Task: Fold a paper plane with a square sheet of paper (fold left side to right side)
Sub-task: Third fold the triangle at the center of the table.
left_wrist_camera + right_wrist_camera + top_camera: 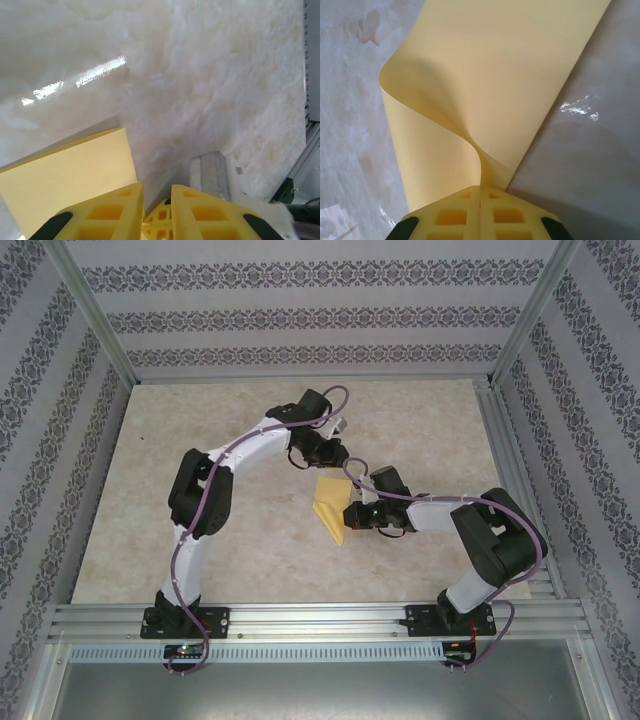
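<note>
The yellow-orange sheet of paper (329, 506) lies mid-table between the two arms, one part lifted and curled over the rest. My right gripper (352, 516) is shut on it: in the right wrist view the raised flap of the paper (490, 75) bends in an S-curve down into the closed fingertips of the gripper (480, 189). My left gripper (322, 458) hovers at the sheet's far end. Its fingers (122, 205) stand a little apart, open, with nothing between them, and the paper's corner (70, 172) lies just left of them. A paper plane is out of view.
The table (182, 445) is a pale marbled board inside an aluminium frame (320, 620) with patterned walls around it. Part of my right arm shows just past my left gripper's right finger. A frame rail (312, 60) runs down the right edge of the left wrist view.
</note>
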Motion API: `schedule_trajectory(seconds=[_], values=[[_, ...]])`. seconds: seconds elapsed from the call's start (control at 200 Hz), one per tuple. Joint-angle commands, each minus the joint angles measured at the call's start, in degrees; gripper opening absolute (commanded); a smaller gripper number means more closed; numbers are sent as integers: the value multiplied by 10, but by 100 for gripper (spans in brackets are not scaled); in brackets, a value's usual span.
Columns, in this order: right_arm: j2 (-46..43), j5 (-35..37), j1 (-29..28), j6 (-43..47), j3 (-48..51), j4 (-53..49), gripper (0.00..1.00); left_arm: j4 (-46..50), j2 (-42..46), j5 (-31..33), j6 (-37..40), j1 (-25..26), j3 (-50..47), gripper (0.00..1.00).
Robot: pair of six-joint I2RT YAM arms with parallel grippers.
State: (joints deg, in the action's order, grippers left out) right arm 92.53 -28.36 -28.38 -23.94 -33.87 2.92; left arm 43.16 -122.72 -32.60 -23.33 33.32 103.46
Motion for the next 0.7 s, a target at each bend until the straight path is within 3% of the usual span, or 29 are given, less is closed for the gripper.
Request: schedule_trajectory(seconds=[0.0,0.085,0.33,0.694], values=[[19,33,-3,6,4,-50,0,8,48,15,2,-10,-47,17],[19,33,-3,6,4,-49,0,-30,86,9,-18,-12,-118,12],[26,33,-5,9,-1,-54,0,-151,172,-17,-99,-12,-281,10],[29,37,-10,13,-6,-63,0,-223,178,-35,-158,38,-326,6]])
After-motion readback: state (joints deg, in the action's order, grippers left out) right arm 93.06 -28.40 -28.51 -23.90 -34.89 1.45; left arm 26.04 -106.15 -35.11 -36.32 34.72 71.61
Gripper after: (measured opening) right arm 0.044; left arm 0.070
